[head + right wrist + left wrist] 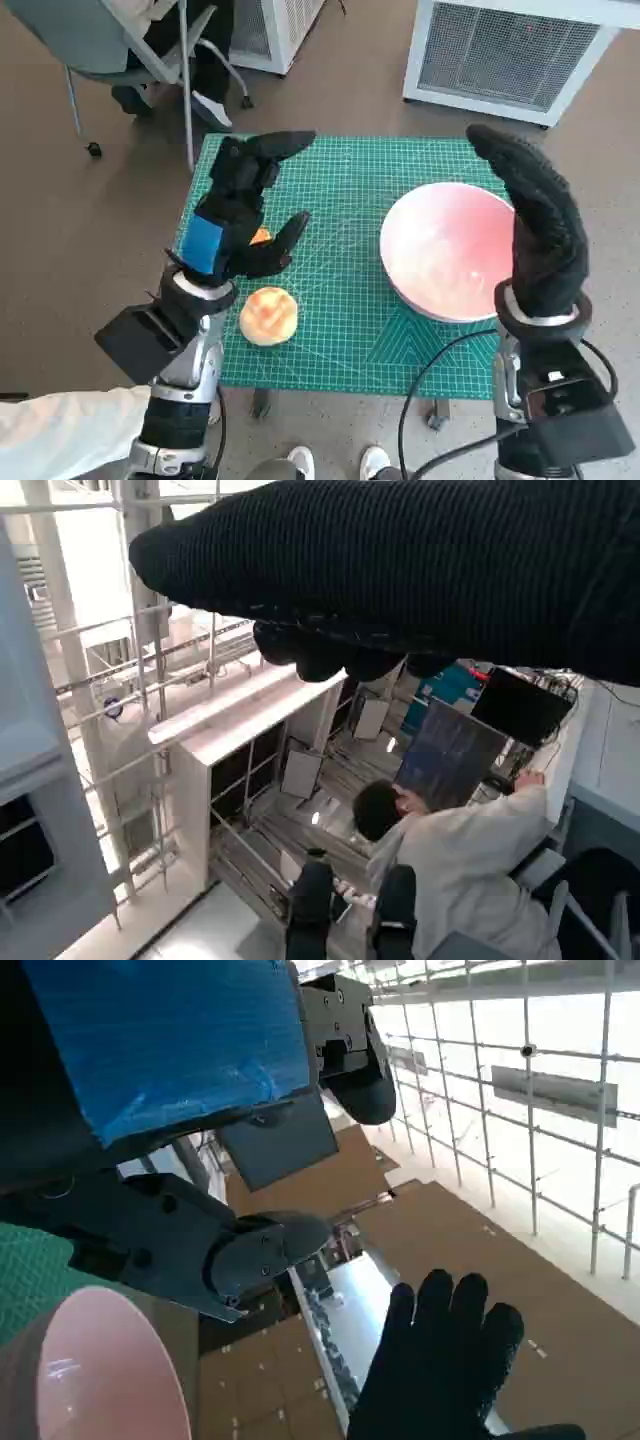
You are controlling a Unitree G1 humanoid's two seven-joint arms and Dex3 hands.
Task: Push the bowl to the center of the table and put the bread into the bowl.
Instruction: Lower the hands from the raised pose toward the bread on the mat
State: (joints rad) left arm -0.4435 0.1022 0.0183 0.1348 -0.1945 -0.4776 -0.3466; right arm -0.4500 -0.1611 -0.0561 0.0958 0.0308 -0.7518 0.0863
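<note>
Green mat (340, 330) covers the table, and the pink bowl (445, 250) sits way over on its right side, so imo the push to the middle hasn't happened. The bread (268, 315) is out on the mat near the front left edge, so nothing's in the bowl; both steps look left to do. Right hand (535, 225) hangs just beside the bowl's right rim, fingers curved and together, holding nothing, though I can't tell if it's touching. Left hand (240, 210) is raised just behind the bread, fingers spread wide, empty. Only the head view shows the bread. Left wrist cam catches the bowl and the glove, while right wrist cam just gets the room and a person (455, 855) at a screen
</note>
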